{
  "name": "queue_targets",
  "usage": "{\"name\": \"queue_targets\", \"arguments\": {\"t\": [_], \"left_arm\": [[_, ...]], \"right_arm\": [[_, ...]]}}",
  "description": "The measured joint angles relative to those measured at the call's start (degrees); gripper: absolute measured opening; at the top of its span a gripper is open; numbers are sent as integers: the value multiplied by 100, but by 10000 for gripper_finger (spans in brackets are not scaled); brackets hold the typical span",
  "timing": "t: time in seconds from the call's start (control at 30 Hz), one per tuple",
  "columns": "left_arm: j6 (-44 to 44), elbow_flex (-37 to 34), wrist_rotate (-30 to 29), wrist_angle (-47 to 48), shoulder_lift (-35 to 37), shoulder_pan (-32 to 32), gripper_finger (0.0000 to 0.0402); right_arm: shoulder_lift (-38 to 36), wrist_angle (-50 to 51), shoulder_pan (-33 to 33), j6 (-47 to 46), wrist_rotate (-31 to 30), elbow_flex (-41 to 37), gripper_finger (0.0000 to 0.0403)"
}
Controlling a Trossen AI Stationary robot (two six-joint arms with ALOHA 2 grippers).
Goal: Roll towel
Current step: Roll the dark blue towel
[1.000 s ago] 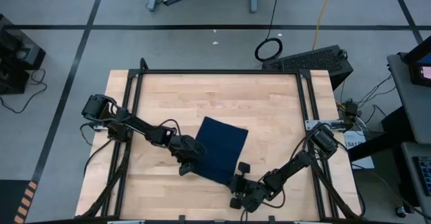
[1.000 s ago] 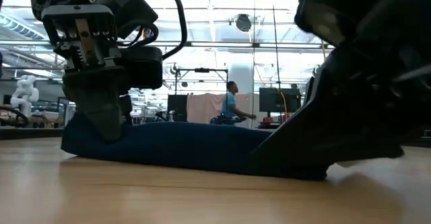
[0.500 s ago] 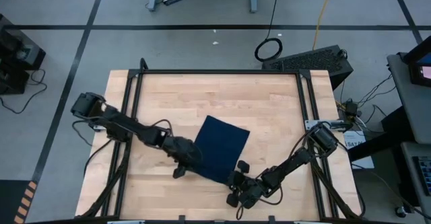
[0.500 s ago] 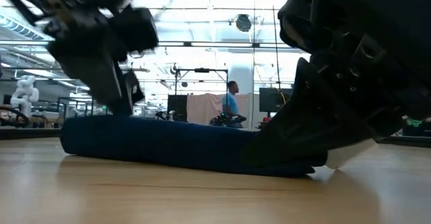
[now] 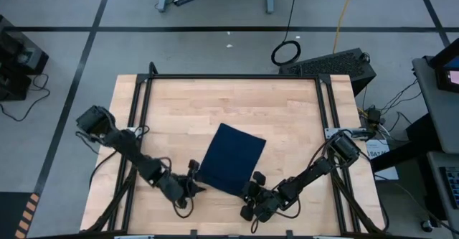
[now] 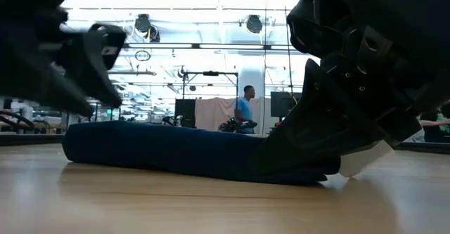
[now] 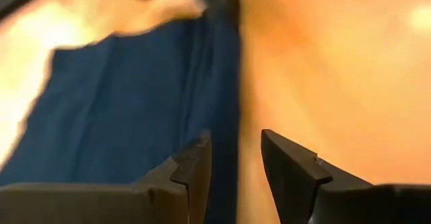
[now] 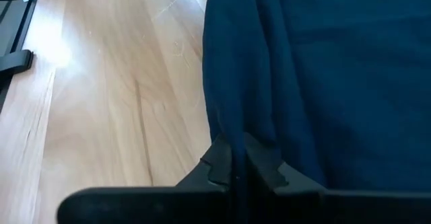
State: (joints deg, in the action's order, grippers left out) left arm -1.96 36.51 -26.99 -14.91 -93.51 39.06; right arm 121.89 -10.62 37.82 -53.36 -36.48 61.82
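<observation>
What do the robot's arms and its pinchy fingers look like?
Both arms are black and jointed, with thin black cables looping alongside. The left gripper has two dark wedge-shaped fingers with stepped inner edges. The right gripper has the same notched dark fingers.

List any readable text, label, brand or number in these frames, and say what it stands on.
None can be read.
Towel: plain navy, no print showing.
Both grippers, left and right: no markings showing.
White label by the table's right edge: print too small to read.
Room behind the table in the low view: no legible signs.
</observation>
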Motion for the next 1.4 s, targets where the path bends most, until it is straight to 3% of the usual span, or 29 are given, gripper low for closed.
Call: {"name": "queue_targets", "arguments": {"t": [0.1,0.2,0.57,0.87,1.2,1.4], "left_arm": [[6,-6,-793,-17,-262,124,137],[8,-4,-869,-81,-352,120,137],[204,-4,-639,-191,-352,317,146],[181,-2,-531,53,-353,409,244],[-116,0,-597,497,-352,92,244],[-73,2,38,522,-352,-344,244]], "right_arm": [[2,3,0,0,4,-1,5],[2,10,0,-50,15,-2,5],[2,14,-2,-156,45,-9,5],[2,14,-2,-256,82,-9,4],[2,14,-2,-256,80,-9,4],[2,-18,-2,-205,82,-11,4]]}}
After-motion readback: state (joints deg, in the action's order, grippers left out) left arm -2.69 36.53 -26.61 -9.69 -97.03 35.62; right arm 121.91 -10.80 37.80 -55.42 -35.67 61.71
